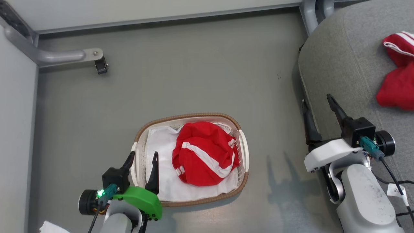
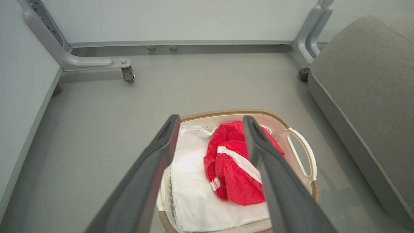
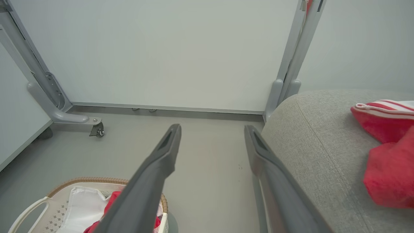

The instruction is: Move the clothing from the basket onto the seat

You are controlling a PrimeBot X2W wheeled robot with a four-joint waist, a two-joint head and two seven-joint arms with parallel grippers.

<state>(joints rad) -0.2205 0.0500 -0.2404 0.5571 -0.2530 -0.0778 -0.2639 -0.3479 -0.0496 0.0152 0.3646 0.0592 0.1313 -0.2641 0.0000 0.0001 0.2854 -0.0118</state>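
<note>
- L tool (image 1: 144, 154) spread, empty, at basket (image 1: 190, 116) edge; clothing (image 1: 203, 155) lies on white liner (image 1: 166, 145) inside.
- R tool (image 1: 317, 99) spread, empty, beside seat (image 1: 339, 64); R wrist view: 2nd red garment (image 3: 388, 168) on seat.

Oval white perforated basket (image 1: 194, 115) with a brown woven-look rim and white side handles, standing upright, near the seat (image 1: 343, 64) but apart from it. Inside, toward the right half, a bright red garment (image 1: 203, 155): crumpled into a rounded heap, crossed by a broad white band, with bits of white trim at its edges. To the right, large light grey upholstered cushion, rounded edge, stitched seam along it. On top, well back from that edge, a second red garment (image 1: 397, 87), bunched up, thin white stripes at its far end, partly cut off by the frame.
</note>
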